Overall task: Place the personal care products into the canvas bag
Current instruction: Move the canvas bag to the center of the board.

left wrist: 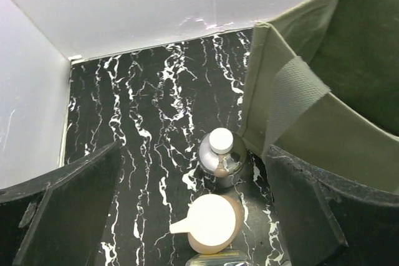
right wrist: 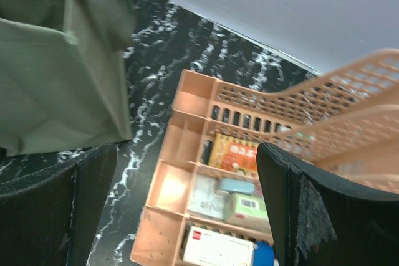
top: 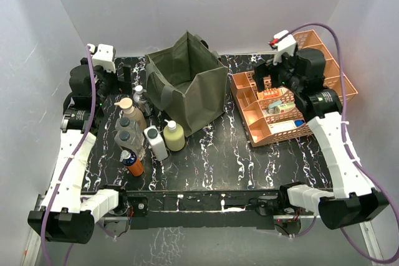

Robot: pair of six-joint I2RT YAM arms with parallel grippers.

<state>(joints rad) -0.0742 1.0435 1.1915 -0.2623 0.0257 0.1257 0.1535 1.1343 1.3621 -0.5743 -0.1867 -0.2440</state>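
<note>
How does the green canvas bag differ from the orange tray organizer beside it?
The canvas bag is olive fabric with plain walls; the tray organizer is orange plastic with lattice walls. The bag stands taller than the low organizer. The bag is one open space with no bottle visible inside; the organizer is split into compartments holding small packets. Both are open on top and rest on the black marbled table.

Orange lattice tray organizer (top: 310, 134) with small packaged items on black marbled table (top: 249, 166).
</note>
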